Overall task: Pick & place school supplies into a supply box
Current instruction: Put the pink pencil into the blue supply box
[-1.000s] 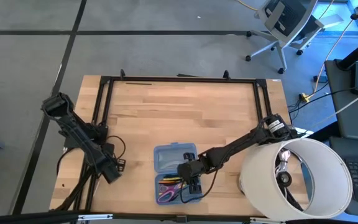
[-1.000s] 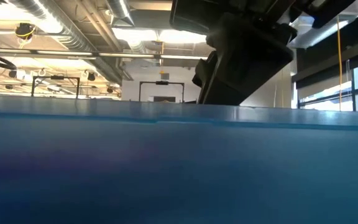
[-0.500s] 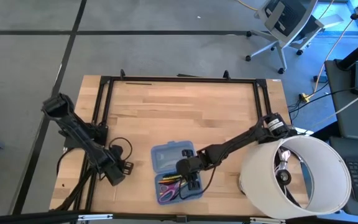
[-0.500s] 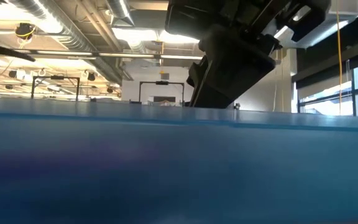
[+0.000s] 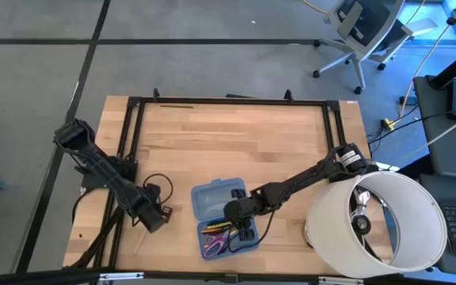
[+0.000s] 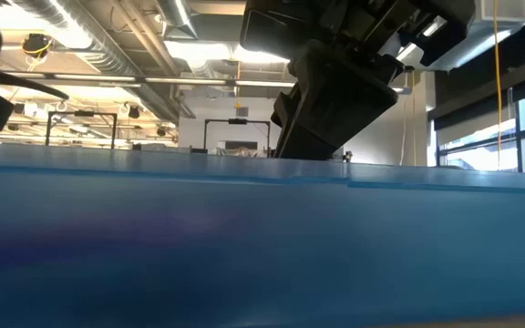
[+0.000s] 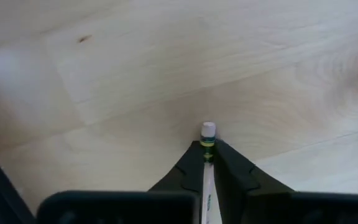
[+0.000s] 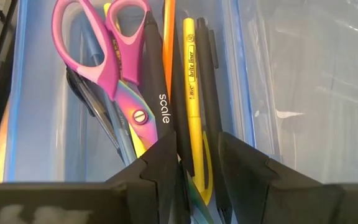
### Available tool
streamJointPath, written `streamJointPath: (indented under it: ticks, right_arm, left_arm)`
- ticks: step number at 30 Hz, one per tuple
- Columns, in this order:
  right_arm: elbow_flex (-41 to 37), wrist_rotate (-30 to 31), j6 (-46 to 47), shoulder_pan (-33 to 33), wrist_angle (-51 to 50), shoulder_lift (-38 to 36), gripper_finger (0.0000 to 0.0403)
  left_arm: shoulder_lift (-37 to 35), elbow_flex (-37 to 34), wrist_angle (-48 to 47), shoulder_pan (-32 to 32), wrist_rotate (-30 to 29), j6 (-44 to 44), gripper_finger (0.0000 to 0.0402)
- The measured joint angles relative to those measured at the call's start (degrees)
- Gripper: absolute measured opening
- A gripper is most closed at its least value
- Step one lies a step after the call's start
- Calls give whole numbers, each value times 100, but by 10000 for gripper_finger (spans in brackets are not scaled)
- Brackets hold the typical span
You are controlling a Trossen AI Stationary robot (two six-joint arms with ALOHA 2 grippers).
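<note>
The supply box (image 5: 216, 199) lies open near the table's front edge, and its blue wall (image 6: 244, 246) fills the low view. Its near half (image 8: 241, 74) holds purple-handled scissors (image 8: 114, 37), a black pen (image 8: 157, 81), an orange pencil (image 8: 168, 25) and a yellow pen (image 8: 191, 74). My right gripper (image 5: 244, 231) (image 8: 197, 146) hangs open just above them, with the yellow pen seen between its fingers. My left gripper (image 5: 158, 215) (image 7: 207, 148) stands left of the box, pointing down, shut on a pale pencil (image 7: 205, 186). My left gripper pinches the pale pencil between its two fingertips, just behind the green band and white eraser (image 7: 208, 130), which stick out past them. The fingers come from above and lie across the pencil. Whether the pencil rests on the wood or is lifted, I cannot tell.
A large white drum (image 5: 374, 226) stands at the table's front right corner beside the right arm. A black frame (image 5: 133, 142) runs round the tabletop. Bare wood (image 5: 228, 142) stretches from the box to the far edge. A cable (image 5: 153, 186) loops by the left gripper.
My left gripper has gone a little toward the table's right edge, nearer the supply box, and its wrist has turned. The box has shifted and turned slightly.
</note>
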Motion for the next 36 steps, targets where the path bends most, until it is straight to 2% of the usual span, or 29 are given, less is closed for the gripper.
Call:
streamJointPath:
  ticks: [8,15,25,29,36]
  right_arm:
    - [0,1,0,0,5,-2,126]
    - [0,4,13,0,29,-2,126]
    - [0,4,17,0,23,-2,126]
    - [0,3,-44,0,-6,-2,126]
    - [5,105,-2,0,-60,-215,126]
  left_arm:
    - [0,4,157,451,-12,215,11]
    - [4,7,243,785,-169,838,8]
    - [-208,-13,313,806,-65,1155,9]
    - [-451,-24,323,814,-361,1191,8]
    - [-713,-20,331,835,-443,1243,8]
